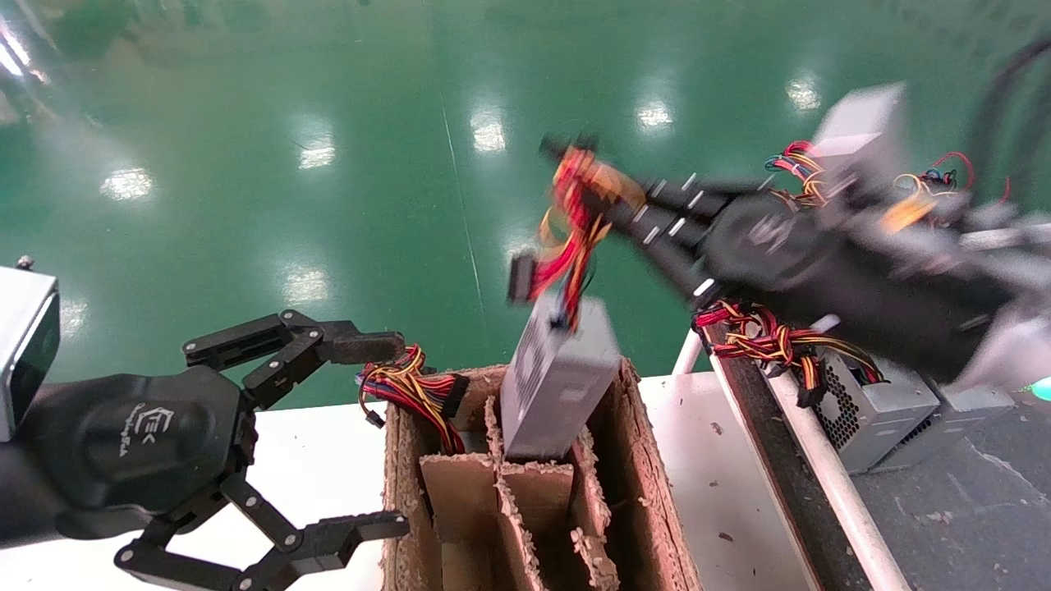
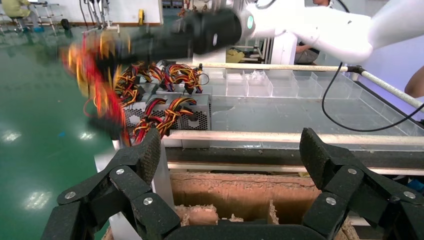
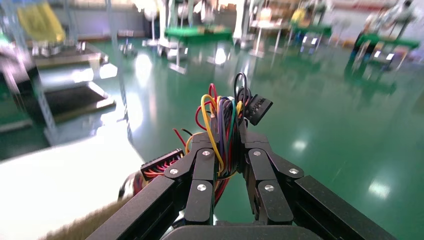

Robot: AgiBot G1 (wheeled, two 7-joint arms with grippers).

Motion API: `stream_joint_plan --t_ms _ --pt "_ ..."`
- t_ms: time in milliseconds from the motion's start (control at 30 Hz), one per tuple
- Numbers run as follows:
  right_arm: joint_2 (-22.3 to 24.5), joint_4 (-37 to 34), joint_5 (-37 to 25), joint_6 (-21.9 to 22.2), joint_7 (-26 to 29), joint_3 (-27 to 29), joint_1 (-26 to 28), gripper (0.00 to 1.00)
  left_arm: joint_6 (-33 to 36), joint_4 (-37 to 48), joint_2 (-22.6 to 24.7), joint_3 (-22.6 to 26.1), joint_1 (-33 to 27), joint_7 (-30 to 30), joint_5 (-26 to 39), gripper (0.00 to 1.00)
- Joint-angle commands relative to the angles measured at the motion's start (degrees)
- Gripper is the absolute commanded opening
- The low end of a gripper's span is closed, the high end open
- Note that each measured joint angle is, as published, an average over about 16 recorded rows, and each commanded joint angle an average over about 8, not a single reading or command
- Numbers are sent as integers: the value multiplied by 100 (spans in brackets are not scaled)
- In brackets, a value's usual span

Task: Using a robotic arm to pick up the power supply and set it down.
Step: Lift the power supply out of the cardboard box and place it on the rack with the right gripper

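Observation:
The power supply, a grey metal box, hangs tilted from its red, yellow and black wire bundle. Its lower end is inside a middle compartment of the cardboard box. My right gripper is shut on that bundle above the box. In the right wrist view the right gripper clamps the wires, and the metal box is hidden below. My left gripper stands open at the carton's left side, holding nothing. The left wrist view shows its fingers wide apart over the carton.
A second wire bundle sticks out of the carton's left compartment. More power supplies with wires lie on the dark surface to the right, behind a white rail. A white table carries the carton. Green floor lies beyond.

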Motion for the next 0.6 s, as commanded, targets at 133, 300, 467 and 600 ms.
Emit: stream_joint_plan --t_ms 133,300,467,600 --pt "433 -33 421 -205 93 418 446 0 0 0 0 1 0 0 -1 100" --pt "918 -195 348 -91 354 639 1087 0 -1 0 -1 2 0 1 -1 100" --pt "1426 -474 -93 179 381 742 1630 0 -1 0 -1 3 -1 1 -2 100" --pt "1812 -633 -688 398 194 703 1915 0 -1 0 -1 3 -1 2 -2 100"
